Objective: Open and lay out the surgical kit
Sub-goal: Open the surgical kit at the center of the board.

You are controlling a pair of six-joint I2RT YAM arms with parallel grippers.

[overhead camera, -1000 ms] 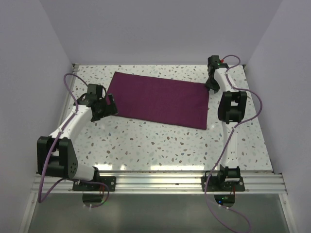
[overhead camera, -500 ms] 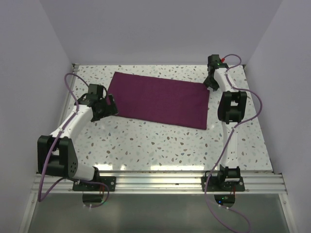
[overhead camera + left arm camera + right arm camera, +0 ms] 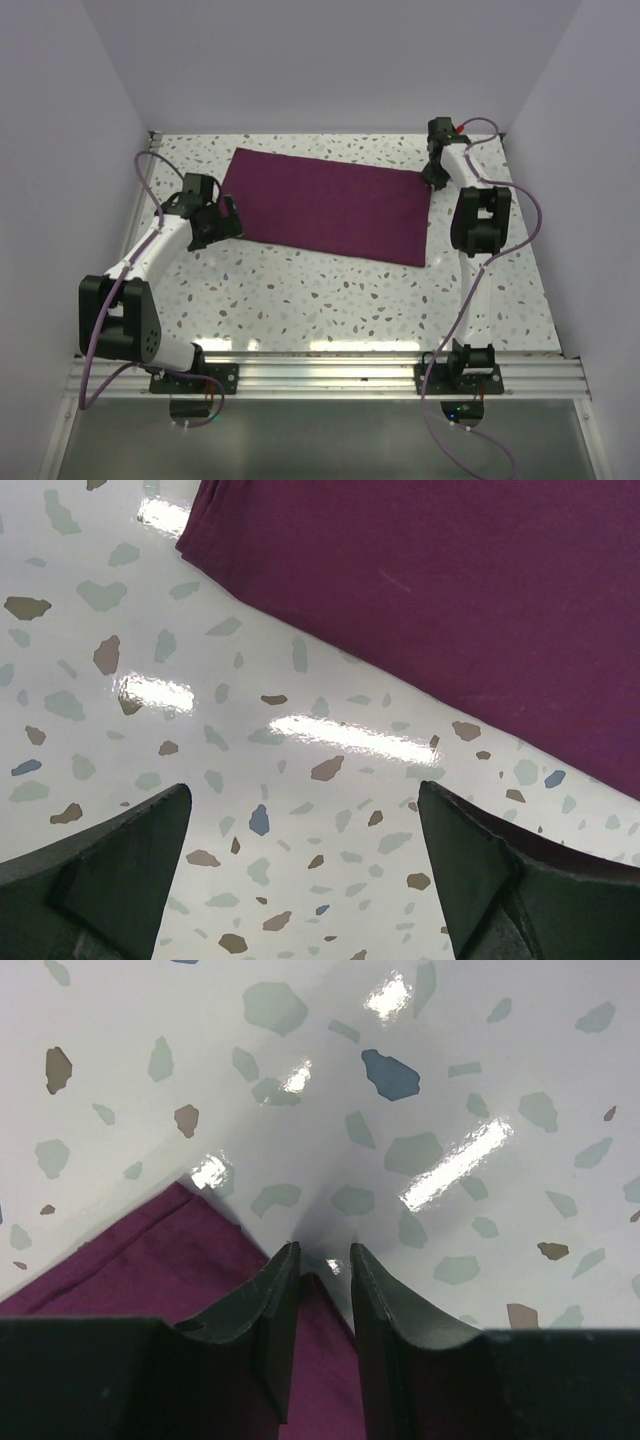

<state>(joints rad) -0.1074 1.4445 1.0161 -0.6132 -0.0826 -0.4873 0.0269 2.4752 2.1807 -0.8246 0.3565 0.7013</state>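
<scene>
Dark purple rectangular cloth wrap [image 3: 325, 205] lies flat and closed, w/ folded edges showing at its corners. No steel tray or instruments visible, presumably inside, can't confirm. White speckled terrazzo table [image 3: 330, 300] is under the wrap, showing on all sides of it.

Handling, my guess: soft, limp, light fabric that will drape and slide on the glossy top. Any steel inside could shift or spill if I lift fast. Best hold = a corner or free folded edge; pinch the top layer only, peel back low and slow.

My right gripper [image 3: 322, 1260] is at the wrap's far right corner, fingers drawn close w/ a narrow gap and a bit of edge beside the corner tip sitting in that gap. Can't tell if it's actually pinched or just straddled.

My left gripper [image 3: 303, 810] is just off the wrap's near left corner over bare table, jaws spread wide, holding nothing, not touching fabric.

No brand, label or writing readable on the wrap in any view.

Step in hand, I'd judge: getting first grip on a corner; unfolding not begun.
</scene>
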